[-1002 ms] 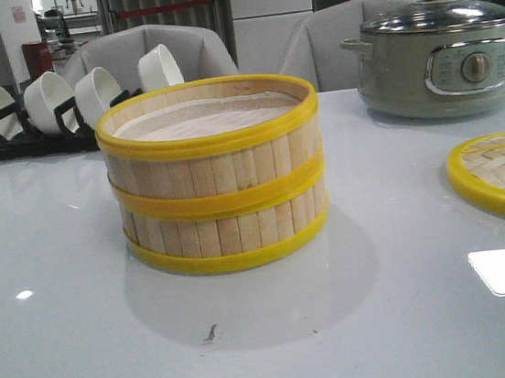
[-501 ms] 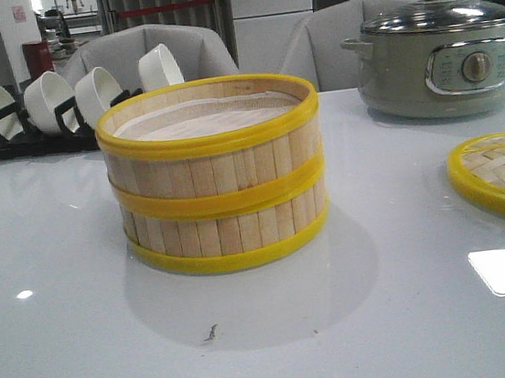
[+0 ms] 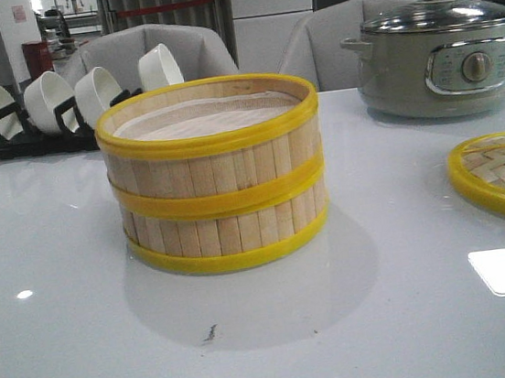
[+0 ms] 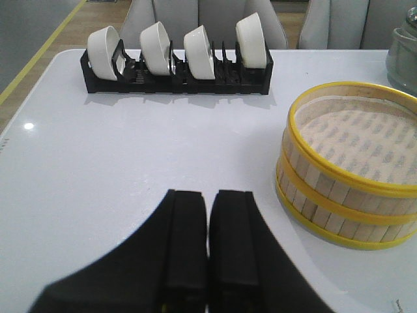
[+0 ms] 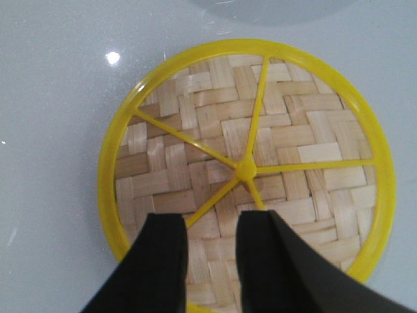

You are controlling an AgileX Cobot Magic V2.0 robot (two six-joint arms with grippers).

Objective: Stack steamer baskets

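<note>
change: nothing shifts in the front view since a second ago; baskets, lid and pot sit where they were, no arm in that view
step: stacking looks done; the two round bamboo-slat steamer baskets with yellow rims already sit one on the other, rims lined up, white paper liner showing in the upper one
next move: judging from the right arm hanging over the lid, capping the stack looks likely; that calls for a wider opening, a grip on the rim or spokes, a lift, then a carry leftward over the stack; could also be retreat, cannot say
left claw: left gripper has black fingers pressed together, holding nothing
left arm pose: well above the glossy white table, near the stack and apart from it, pointing toward the far edge
right claw: right gripper has fingers slightly parted, empty
right arm pose: pointing down at a slant over the flat woven bamboo lid with yellow rim and spokes, tips near the hub; contact cannot be told
baskets location: mid-table, left of the lid, well apart from it
far left: black rack of white ceramic bowls behind the stack
far right: grey electric pot with glass lid behind the lid
</note>
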